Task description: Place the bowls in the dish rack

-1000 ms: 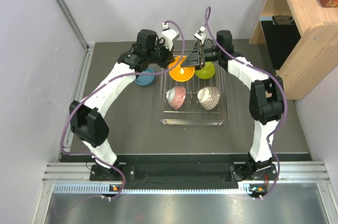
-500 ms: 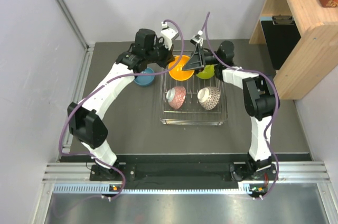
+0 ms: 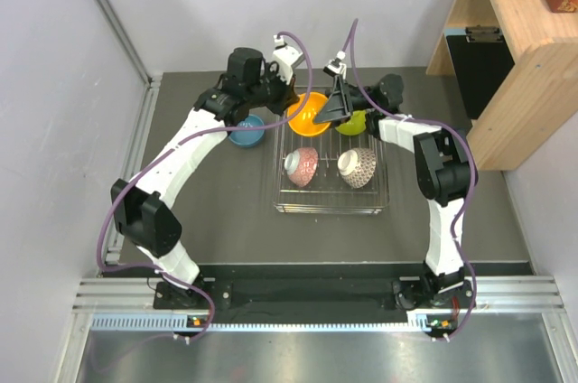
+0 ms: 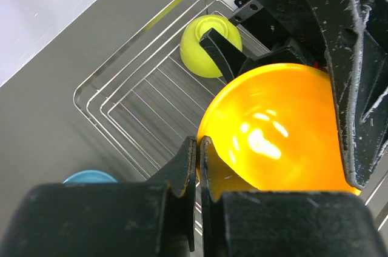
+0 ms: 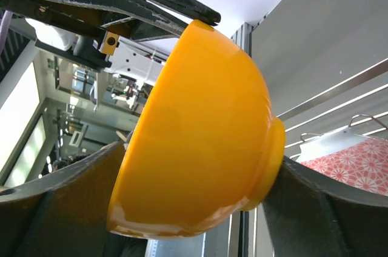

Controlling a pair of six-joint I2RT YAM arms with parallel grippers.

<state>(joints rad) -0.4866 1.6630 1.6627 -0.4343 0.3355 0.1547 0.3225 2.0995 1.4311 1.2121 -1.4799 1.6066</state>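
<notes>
Since a second ago the orange bowl has tipped up over the dish rack's far left corner, my left gripper pinching its rim, my right gripper clamping rim to foot.

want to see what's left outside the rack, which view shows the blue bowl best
Top external: the blue bowl sits on the table just left of the dish rack, though the left arm covers part of it. Left wrist catches only a sliver of its rim at the bottom edge. Right wrist does not show it.
</notes>
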